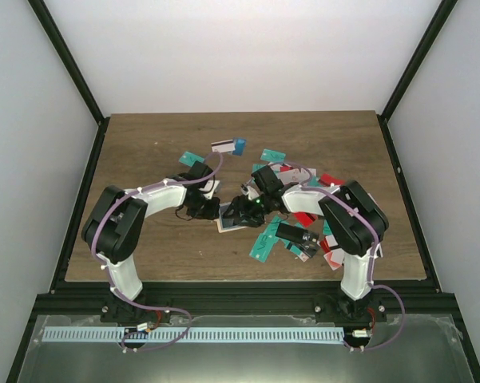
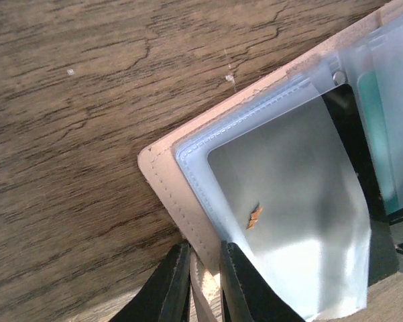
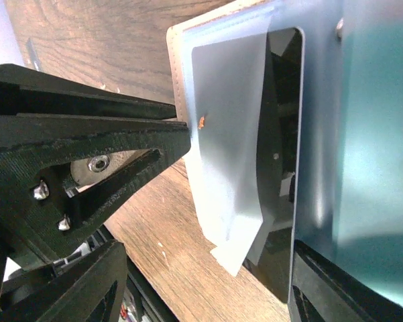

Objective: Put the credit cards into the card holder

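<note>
The tan card holder (image 2: pixel 162 180) lies open on the wooden table, its clear sleeves (image 2: pixel 292 201) spread out. My left gripper (image 2: pixel 204 285) is slightly open around the holder's stitched tan edge, one finger on each side. A teal credit card (image 3: pixel 379 134) sits inside a sleeve at the right. My right gripper (image 3: pixel 208 295) stands open around the sleeves, and a loose clear flap (image 3: pixel 235 194) hangs between its fingers. From above, both grippers meet over the holder (image 1: pixel 230 227) at mid-table. More credit cards (image 1: pixel 263 241) lie scattered to the right and behind.
A white striped card beside a blue one (image 1: pixel 228 146) and a teal card (image 1: pixel 273 154) lie toward the back. Red, black and teal cards (image 1: pixel 305 227) pile under the right arm. Black frame posts (image 1: pixel 80 88) border the table's sides.
</note>
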`<act>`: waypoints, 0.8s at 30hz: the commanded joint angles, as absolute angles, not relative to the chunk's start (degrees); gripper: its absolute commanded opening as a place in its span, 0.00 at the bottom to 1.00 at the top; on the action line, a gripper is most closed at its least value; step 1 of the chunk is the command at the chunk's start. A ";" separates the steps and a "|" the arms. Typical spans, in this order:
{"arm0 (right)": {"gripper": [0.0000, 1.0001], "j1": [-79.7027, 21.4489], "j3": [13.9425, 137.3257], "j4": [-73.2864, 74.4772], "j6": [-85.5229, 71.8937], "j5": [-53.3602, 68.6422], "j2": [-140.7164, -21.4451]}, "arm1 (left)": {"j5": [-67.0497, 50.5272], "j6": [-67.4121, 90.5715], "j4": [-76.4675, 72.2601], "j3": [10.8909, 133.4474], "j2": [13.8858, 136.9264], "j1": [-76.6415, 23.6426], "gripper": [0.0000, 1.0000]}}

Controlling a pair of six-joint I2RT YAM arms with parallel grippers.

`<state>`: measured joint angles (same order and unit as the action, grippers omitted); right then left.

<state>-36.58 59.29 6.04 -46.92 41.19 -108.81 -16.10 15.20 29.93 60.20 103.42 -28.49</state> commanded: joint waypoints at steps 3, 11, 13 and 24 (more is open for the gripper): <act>0.67 -36.96 64.73 16.21 -41.61 38.47 -106.47 | -13.71 14.82 33.84 60.10 103.29 -28.83 0.15; 0.66 -36.91 68.13 22.06 -38.56 36.30 -104.04 | -10.59 14.46 39.02 63.97 99.60 -28.77 0.28; 0.66 -36.87 68.72 23.40 -37.85 35.80 -103.71 | -11.55 15.12 39.89 64.91 98.11 -28.80 0.33; 0.62 -36.96 71.53 27.84 -33.42 37.30 -106.67 | -19.01 19.67 40.29 62.54 92.91 -28.81 0.36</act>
<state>-36.58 68.05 24.32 -36.38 37.45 -105.27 -14.20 16.97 39.86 64.07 94.65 -28.60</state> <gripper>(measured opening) 0.626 0.359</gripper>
